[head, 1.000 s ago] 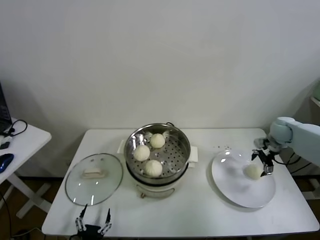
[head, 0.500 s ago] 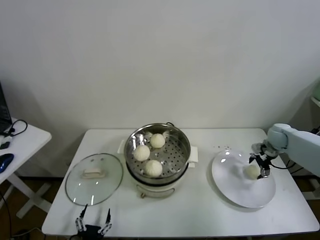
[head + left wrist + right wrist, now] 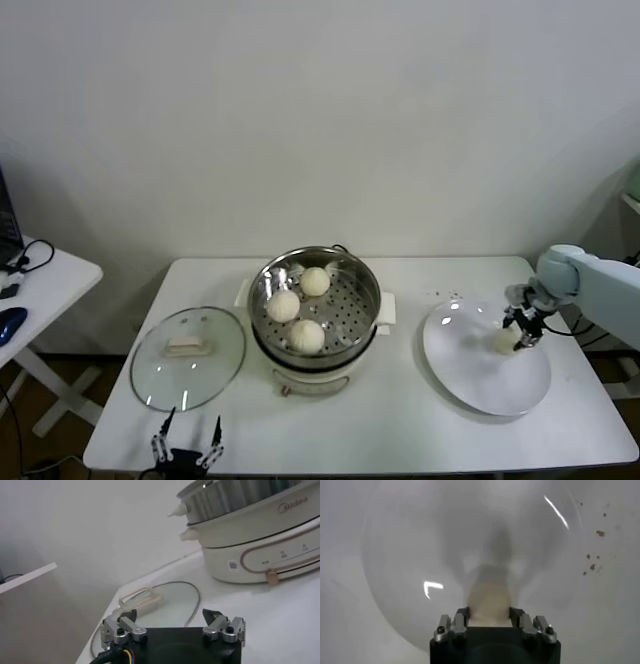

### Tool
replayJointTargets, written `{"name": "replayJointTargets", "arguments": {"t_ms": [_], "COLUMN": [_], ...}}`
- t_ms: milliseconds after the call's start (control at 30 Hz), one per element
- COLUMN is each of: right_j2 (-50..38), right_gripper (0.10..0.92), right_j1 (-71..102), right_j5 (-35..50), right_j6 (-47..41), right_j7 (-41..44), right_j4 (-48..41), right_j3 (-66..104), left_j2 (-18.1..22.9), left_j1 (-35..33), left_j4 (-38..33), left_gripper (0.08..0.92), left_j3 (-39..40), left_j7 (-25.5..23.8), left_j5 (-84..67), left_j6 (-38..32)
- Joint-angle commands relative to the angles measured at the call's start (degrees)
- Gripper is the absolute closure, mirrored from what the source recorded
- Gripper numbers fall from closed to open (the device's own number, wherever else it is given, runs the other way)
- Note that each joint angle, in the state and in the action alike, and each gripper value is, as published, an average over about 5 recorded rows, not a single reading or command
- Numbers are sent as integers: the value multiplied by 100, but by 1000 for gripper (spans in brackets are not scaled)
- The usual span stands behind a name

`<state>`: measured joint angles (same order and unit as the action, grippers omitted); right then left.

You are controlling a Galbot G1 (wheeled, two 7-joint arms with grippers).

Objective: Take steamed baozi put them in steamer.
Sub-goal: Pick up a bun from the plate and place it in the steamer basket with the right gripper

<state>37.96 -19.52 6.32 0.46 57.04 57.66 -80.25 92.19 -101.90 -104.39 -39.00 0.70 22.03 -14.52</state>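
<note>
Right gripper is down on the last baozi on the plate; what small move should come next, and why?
Probably a short straight lift: the right gripper is shut on the baozi, which sits on the plate, while three baozi already lie in the steamer.

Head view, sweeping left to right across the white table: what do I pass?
Glass lid → left hand, parked open at the table's near edge → steamer holding three baozi → white plate → right hand, shut on the last baozi over the plate.

Four baozi (image 3: 315, 281), one steamer (image 3: 368, 322)
</note>
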Motion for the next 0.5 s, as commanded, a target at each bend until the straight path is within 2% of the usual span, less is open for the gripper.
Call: {"name": "replayJointTargets", "arguments": {"t_ms": [33,267,500], "right_j2": [-47,372,1022], "right_gripper": [468,466,465], "right_j1": [-1984,-4632,-5712], "right_j5": [850,2583,3623], "right_j6": [-218,-587,-777], "right_j7": [51,250,356], "right_j4": [1049,2348,2934], "right_j3": [-1701,-3337,-3405], "left_j2": [197,192,168], "left_j1": [18,21,3], "left_j4": [-10,-69,-121], "left_gripper": [177,177,177], "left_j3": [17,63,61], "left_j7": [6,-1,-8], "left_j5": [-8,0,-7], "left_j6": [3,-12,-14]}}
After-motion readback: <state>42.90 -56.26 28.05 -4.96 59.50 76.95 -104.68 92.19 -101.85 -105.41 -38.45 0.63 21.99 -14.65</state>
